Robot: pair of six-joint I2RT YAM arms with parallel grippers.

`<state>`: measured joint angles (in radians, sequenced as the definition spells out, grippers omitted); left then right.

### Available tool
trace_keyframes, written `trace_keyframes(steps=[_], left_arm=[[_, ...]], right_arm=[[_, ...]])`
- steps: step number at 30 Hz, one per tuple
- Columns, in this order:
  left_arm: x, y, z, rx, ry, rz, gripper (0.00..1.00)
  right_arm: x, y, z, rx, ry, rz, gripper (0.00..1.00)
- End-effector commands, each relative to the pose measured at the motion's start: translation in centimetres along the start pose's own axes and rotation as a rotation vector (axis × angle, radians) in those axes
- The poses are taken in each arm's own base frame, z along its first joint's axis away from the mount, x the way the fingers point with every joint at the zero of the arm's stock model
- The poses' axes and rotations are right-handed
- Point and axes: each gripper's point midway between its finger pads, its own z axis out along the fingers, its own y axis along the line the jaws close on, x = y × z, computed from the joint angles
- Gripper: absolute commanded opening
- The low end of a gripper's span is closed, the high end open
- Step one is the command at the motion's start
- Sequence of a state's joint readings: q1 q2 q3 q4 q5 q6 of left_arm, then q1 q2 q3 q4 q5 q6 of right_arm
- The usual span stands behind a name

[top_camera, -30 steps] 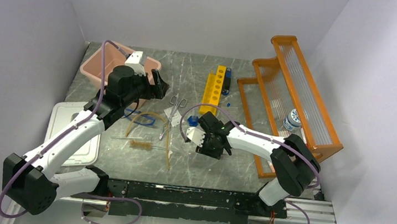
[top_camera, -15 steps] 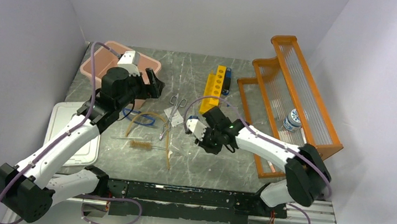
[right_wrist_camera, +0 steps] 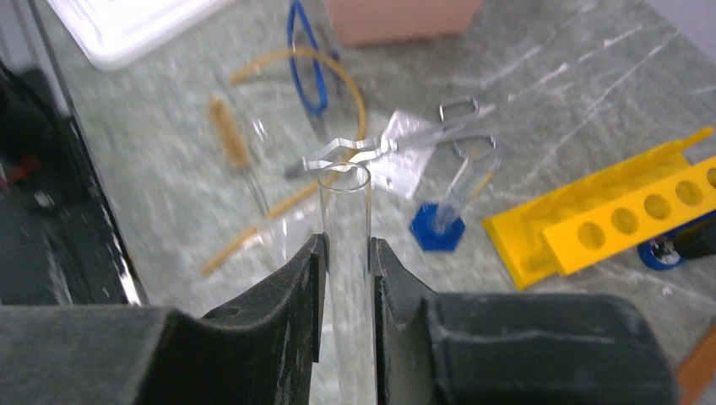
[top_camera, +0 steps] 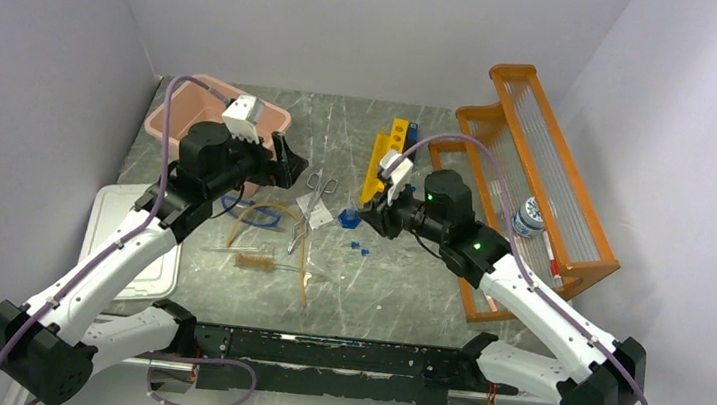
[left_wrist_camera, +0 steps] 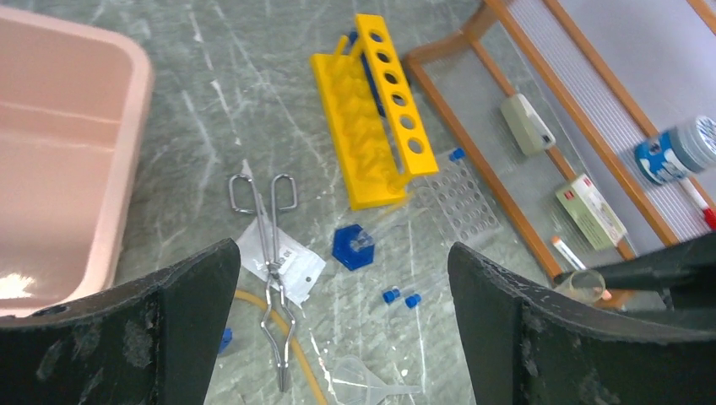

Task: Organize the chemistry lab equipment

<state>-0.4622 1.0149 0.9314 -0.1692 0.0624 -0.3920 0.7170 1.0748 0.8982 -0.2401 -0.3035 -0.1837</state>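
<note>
My right gripper (right_wrist_camera: 346, 240) is shut on a clear glass tube (right_wrist_camera: 344, 198), held above the table near the yellow tube rack (top_camera: 387, 155). From above, this gripper (top_camera: 373, 214) hangs over a blue hexagonal base (top_camera: 350, 220). My left gripper (left_wrist_camera: 342, 253) stands wide open and empty, raised beside the pink tub (top_camera: 167, 117). Under it lie metal scissors (left_wrist_camera: 270, 253) on a white packet (left_wrist_camera: 295, 268), two tiny blue caps (left_wrist_camera: 401, 297) and a clear funnel (left_wrist_camera: 363, 380). Amber tubing (top_camera: 278, 216), blue-framed goggles (top_camera: 267, 219) and a wire brush (top_camera: 253, 262) lie left of centre.
The big orange shelf rack (top_camera: 540, 161) fills the right side, with a small bottle (top_camera: 529, 218) and packets on it. A white lid (top_camera: 121, 228) lies at the front left. A clear perforated plate (left_wrist_camera: 460, 198) lies beside the yellow rack.
My right gripper closed on the glass tube, lifted it off the table and swung back toward the yellow rack. The left gripper opened a little wider and barely moved.
</note>
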Motion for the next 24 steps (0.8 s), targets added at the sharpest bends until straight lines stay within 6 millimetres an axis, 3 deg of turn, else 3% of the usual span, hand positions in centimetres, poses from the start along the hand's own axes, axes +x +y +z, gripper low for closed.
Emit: trace_keyframes(steps=[1, 5, 9, 17, 24], left_arm=[[-1.8, -3.9, -0.6, 0.191, 0.01, 0.1, 0.97], [-1.8, -7.6, -1.6, 0.405, 0.043, 0.136, 0.97], [-0.4, -11.1, -2.8, 0.655, 0.099, 0.098, 0.96], [-1.1, -13.1, -3.9, 0.816, -0.024, -0.083, 0.94], [-1.0, -12.8, -1.5, 0.772, -0.009, -0.084, 0.85]], right_arm=[[-8.0, -0.5, -0.7, 0.031, -0.272, 0.181, 0.17], [-13.3, -2.4, -1.6, 0.108, -0.451, 0.284, 0.17], [-16.1, -3.5, -1.8, 0.132, -0.557, 0.357, 0.18], [-18.6, -5.1, -1.4, 0.124, -0.641, 0.485, 0.19], [-20.0, -4.7, -0.7, 0.04, -0.623, 0.544, 0.2]])
